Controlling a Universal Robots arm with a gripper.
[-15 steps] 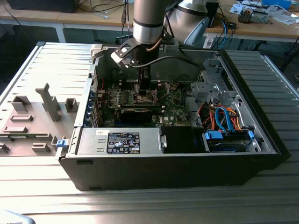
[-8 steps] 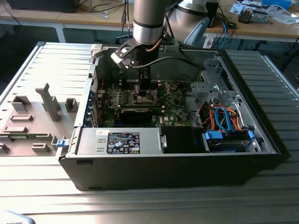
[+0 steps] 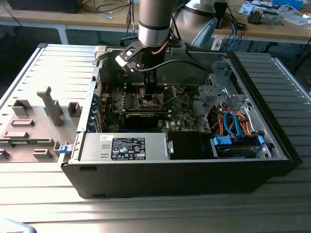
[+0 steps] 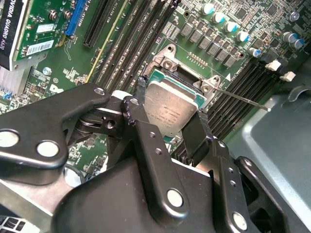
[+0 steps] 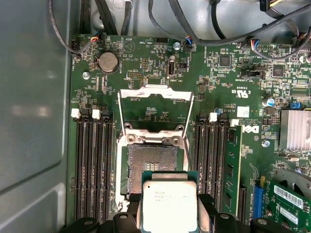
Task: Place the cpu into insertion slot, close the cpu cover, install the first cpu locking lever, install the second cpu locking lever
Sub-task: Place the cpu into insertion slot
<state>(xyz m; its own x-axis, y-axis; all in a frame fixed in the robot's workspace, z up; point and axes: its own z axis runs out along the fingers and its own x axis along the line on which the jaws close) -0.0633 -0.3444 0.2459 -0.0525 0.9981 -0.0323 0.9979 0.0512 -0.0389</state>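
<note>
Above the motherboard [image 5: 228, 77] inside the open computer case [image 3: 194, 174], I have the gripper [image 4: 170, 119] clamped on the cpu [image 4: 172, 104]. One finger bears on each opposite edge, so the chip hangs level, grey metal top up, with nothing touching its underside. In the first wrist view the cpu [image 5: 169, 206] overlaps the near edge of the insertion slot [image 5: 151, 162] and is, I judge, not yet seated. The cpu cover [image 5: 146, 91] stands swung back beyond the slot, leaving the pin field exposed for entry.
</note>
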